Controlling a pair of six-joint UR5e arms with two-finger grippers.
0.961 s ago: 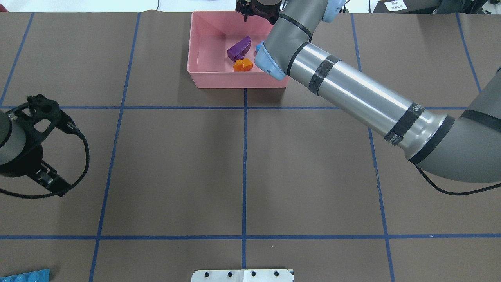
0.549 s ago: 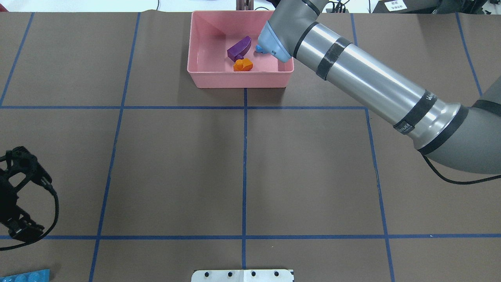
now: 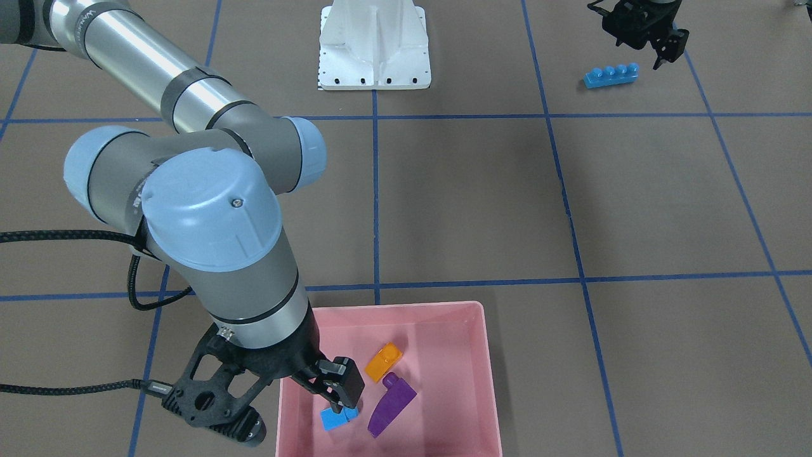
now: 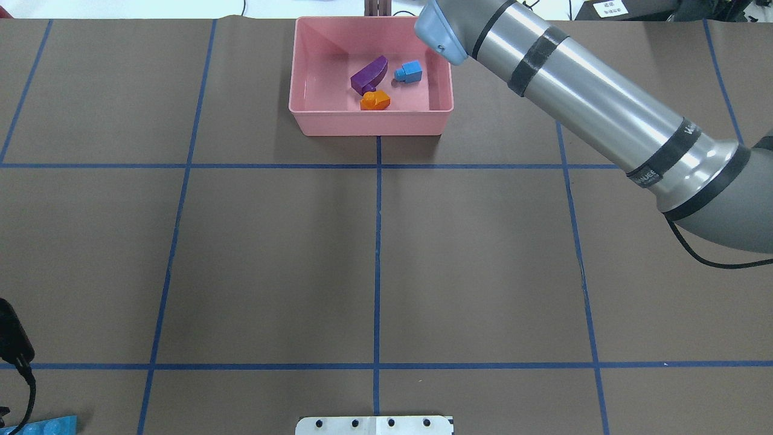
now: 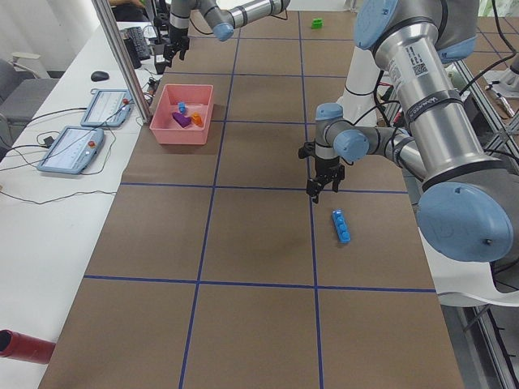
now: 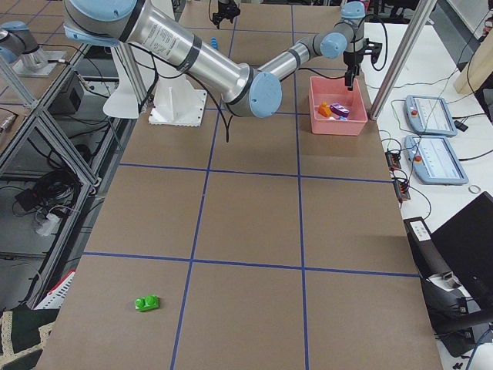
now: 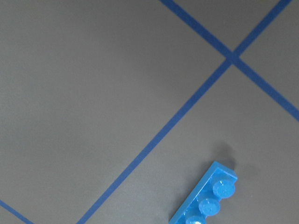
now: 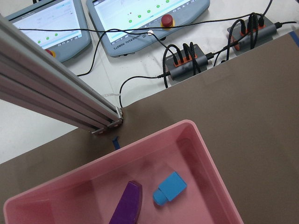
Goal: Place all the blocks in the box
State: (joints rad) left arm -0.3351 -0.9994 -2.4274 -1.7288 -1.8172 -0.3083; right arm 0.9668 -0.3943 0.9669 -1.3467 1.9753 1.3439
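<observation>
Moved since half a second ago: right arm drawn up and back from over the pink box (image 4: 368,124), uncovering the small blue cube (image 4: 409,72); left arm slid further from the box toward the long blue four-stud bar (image 3: 611,75). Contents of box: blue cube, purple curved wedge (image 4: 369,74), orange one-stud brick (image 4: 375,100), the last two touching. Outside box, both well apart from it on the table (image 4: 272,254): the bar on the robot's left, the green two-stud brick (image 6: 146,303) on its right. Right gripper (image 3: 339,387): jaws spread, empty, above the cube. Left gripper (image 3: 637,47): jaws apparently spread, empty, just beside the bar. Step in hand, by judgement: fetching the bar. Next: centre jaws across its narrow width, descend, close, carry to box.
</observation>
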